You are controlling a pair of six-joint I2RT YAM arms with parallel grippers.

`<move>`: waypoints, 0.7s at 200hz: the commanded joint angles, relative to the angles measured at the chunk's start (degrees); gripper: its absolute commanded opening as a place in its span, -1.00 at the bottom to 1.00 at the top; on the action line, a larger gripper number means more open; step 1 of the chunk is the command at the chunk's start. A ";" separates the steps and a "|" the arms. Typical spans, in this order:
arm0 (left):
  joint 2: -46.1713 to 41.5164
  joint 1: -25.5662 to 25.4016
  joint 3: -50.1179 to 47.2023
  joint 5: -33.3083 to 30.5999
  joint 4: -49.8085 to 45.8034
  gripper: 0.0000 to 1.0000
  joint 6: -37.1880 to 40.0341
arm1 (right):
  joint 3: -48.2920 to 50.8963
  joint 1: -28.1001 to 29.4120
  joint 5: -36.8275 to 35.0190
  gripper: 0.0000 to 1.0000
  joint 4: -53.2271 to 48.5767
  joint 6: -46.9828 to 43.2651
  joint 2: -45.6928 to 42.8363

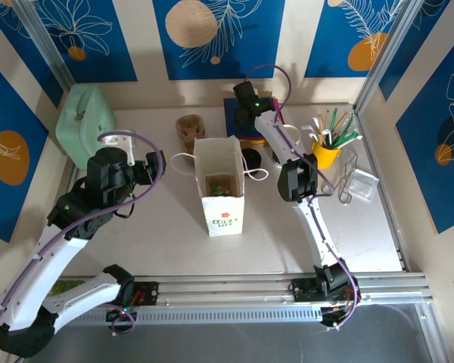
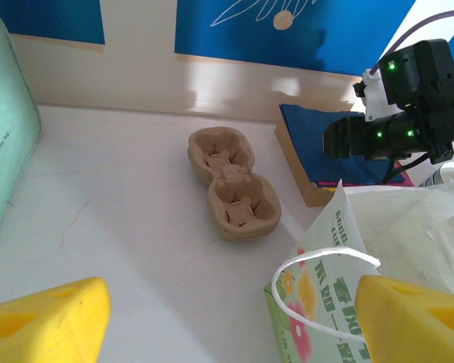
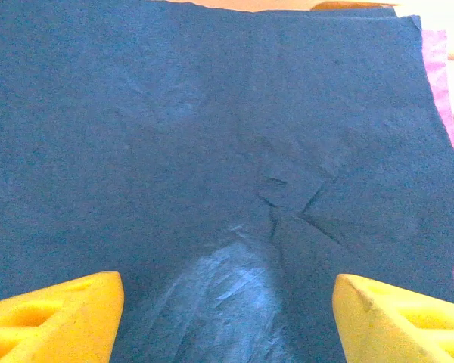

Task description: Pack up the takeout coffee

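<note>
Yellow foam left fingers stand wide apart with nothing between them, high over the counter and beside the white paper bag with its cord handles. The right fingers, spread a little less and empty, hover close above the top blue napkin of a stack at the back of the counter, where a pink sheet peeks out from underneath.

Seen from overhead, what appears to be the takeout coffee, a dark olive shape, sits low inside the open bag. Its lid cannot be made out there.

The cup is likely light, with a thin paper wall that dents under a hard squeeze, a slick plastic lid that could pop off, and liquid that spills if it tips. The safest hold would be around the side just under the lid rim, kept upright. The bag itself looks floppy and best taken by its handles.

On the count there is one bag and one coffee. There is also one empty two-pocket pulp cup carrier and one black lid just right of the bag, though whether that lid is single or a stack cannot be told. One yellow cup of stirrers, one clear box and one mint-green case complete the scene.
</note>
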State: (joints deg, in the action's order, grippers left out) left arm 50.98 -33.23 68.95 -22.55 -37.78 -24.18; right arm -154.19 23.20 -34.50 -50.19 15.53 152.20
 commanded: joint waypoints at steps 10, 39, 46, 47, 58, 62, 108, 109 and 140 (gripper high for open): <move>-0.70 0.66 0.31 0.83 -0.62 0.67 -0.42 | -1.21 -0.35 1.06 0.48 -0.17 2.76 1.60; -1.10 0.61 0.08 0.68 -0.72 0.67 -0.39 | -1.22 -0.79 1.96 0.48 -0.52 3.53 2.37; -1.19 0.65 -0.07 0.61 -0.72 0.67 -0.36 | -1.21 -0.88 2.15 0.48 -0.73 3.64 2.56; -1.21 0.60 -0.06 0.63 -0.72 0.67 -0.39 | -1.20 -0.88 2.20 0.48 -0.75 3.64 2.57; -1.34 0.65 -0.31 0.55 -0.54 0.66 -0.36 | -1.18 -0.91 2.57 0.48 -0.86 3.94 2.78; -1.32 0.64 -0.44 0.49 -0.47 0.66 -0.39 | -1.18 -0.95 2.67 0.48 -0.83 3.97 2.94; -1.23 0.64 -0.75 1.93 0.55 0.66 -0.05 | 0.05 -0.88 3.91 0.47 -1.69 5.60 3.79; -1.23 0.63 -0.74 1.96 0.58 0.66 -0.06 | 0.04 -0.88 4.00 0.47 -1.72 5.63 3.80; -1.57 0.61 -0.68 2.17 0.68 0.66 0.38 | 0.11 -1.46 6.28 0.39 -3.30 7.89 4.44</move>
State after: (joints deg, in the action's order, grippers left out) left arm 50.35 -33.21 68.71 -21.30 -37.74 -24.14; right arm -154.17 22.26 -31.16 -50.89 20.40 154.52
